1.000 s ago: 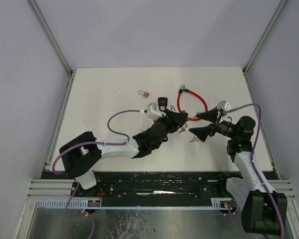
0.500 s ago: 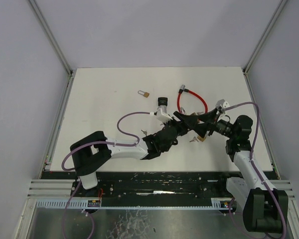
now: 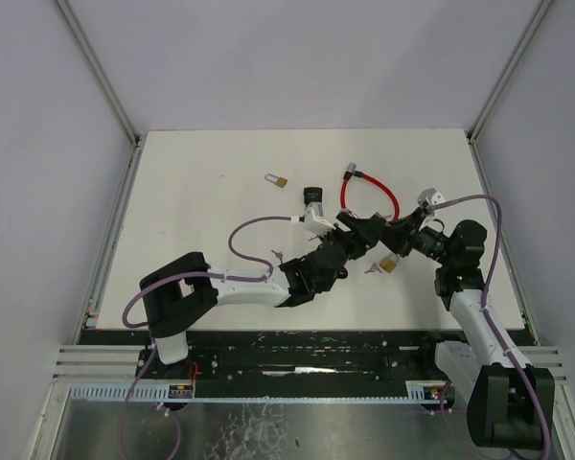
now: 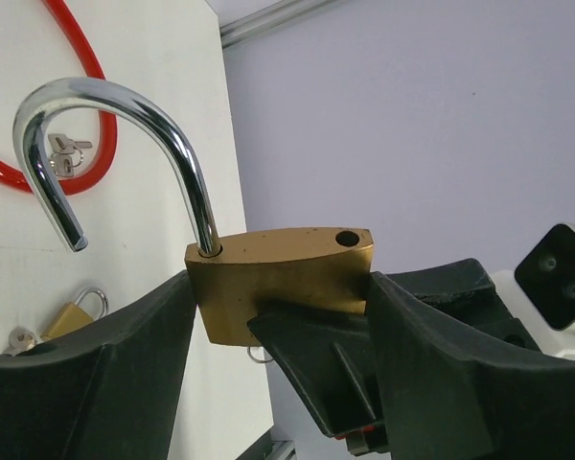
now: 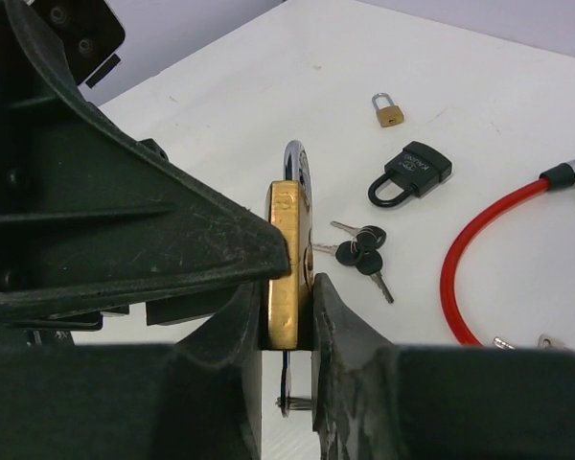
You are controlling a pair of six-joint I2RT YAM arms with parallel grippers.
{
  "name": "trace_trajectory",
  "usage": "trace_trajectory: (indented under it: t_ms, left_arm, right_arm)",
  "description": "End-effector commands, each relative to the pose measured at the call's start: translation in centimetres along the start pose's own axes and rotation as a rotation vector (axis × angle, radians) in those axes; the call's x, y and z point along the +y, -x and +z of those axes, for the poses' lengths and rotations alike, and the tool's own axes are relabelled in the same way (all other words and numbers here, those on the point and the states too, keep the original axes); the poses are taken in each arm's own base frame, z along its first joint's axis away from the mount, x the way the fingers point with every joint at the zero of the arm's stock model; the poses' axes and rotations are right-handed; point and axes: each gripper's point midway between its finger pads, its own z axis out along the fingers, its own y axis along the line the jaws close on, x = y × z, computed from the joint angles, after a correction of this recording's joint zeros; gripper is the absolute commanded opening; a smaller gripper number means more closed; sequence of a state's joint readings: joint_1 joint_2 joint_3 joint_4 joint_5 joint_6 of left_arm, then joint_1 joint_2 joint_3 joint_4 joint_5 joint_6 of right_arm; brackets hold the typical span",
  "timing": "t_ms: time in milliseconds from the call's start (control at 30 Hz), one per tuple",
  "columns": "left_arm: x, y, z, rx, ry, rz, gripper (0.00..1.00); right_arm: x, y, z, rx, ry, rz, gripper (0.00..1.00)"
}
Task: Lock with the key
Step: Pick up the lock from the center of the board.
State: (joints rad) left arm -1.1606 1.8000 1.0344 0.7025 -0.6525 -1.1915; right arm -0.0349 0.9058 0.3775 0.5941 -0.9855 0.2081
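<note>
A large brass padlock (image 4: 278,273) with its steel shackle (image 4: 125,105) swung open is held above the table. My left gripper (image 4: 283,307) is shut on the narrow ends of its body. My right gripper (image 5: 287,321) is shut on its flat faces, and the lock shows edge-on (image 5: 287,259) between those fingers. A key (image 5: 287,379) with a small ring hangs from the padlock's underside. In the top view the two grippers, left (image 3: 364,230) and right (image 3: 391,237), meet right of the table's centre, and the padlock is mostly hidden between them.
On the table lie a small brass padlock (image 3: 277,180), a black padlock (image 3: 312,195), a red cable lock (image 3: 369,196), a bunch of keys (image 5: 359,251), and another small brass padlock (image 3: 388,263) with a key beside it.
My right gripper, wide open a second ago, has closed on the padlock. The left arm has carried the padlock rightward to meet it.
</note>
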Motion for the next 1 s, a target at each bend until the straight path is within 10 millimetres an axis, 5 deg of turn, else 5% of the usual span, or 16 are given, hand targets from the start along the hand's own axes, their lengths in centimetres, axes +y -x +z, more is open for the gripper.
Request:
trace_trajectory:
  t_ms: [0, 267, 667, 833, 967]
  left_arm:
    - [-6.7, 1.1, -0.9, -0.017, -0.192, -0.07, 0.54]
    - [-7.2, 3.2, -3.1, -0.044, -0.247, 0.144, 1.0]
    - [-7.7, 7.2, -7.1, 0.055, -0.417, 0.804, 1.0]
    - [-7.1, 11.8, -6.2, 0.104, -0.517, 0.805, 1.0]
    - [-6.1, 12.4, -6.7, 0.203, -0.712, 0.877, 0.96]
  right_arm:
    - [1.8, 3.5, -0.2, -0.03, 0.077, -0.02, 0.0]
    - [2.5, 5.5, -1.5, -0.043, 0.118, -0.03, 0.0]
    - [2.2, 6.9, -2.5, -0.047, 0.114, -0.033, 0.0]
    - [2.3, 7.4, -3.0, -0.047, 0.111, -0.058, 0.0]
    - [2.5, 7.4, -3.0, -0.021, 0.14, -0.083, 0.0]
